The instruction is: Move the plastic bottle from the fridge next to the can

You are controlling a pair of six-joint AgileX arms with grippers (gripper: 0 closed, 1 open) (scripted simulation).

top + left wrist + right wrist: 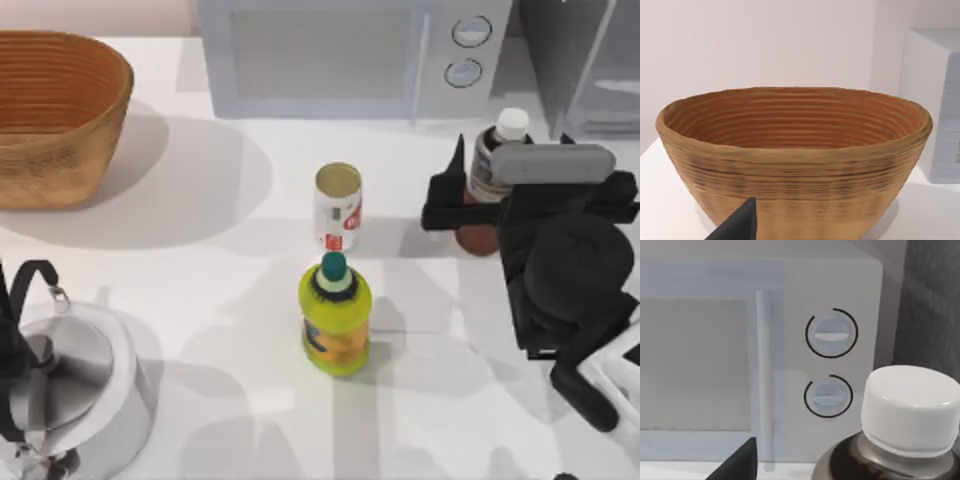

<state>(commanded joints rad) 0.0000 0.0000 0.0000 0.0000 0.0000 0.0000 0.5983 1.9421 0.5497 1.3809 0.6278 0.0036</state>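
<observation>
We are parking our left gripper [15,300] at the bench's [200,300] near left edge beside a steel kettle [80,385]; its fingers, we cannot tell. Our right gripper [455,205] is beside the slim, white-capped plastic bottle of dark reddish-brown liquid [492,170], standing right of the small white, red-marked can [337,208], in front of the grey fridge [580,60].

Woven basket [50,115] at the desk's [200,270] far left. White microwave [350,55] along the back. Yellow-green bottle [335,320] upright, centre. Metal kettle [75,385] near left.
</observation>
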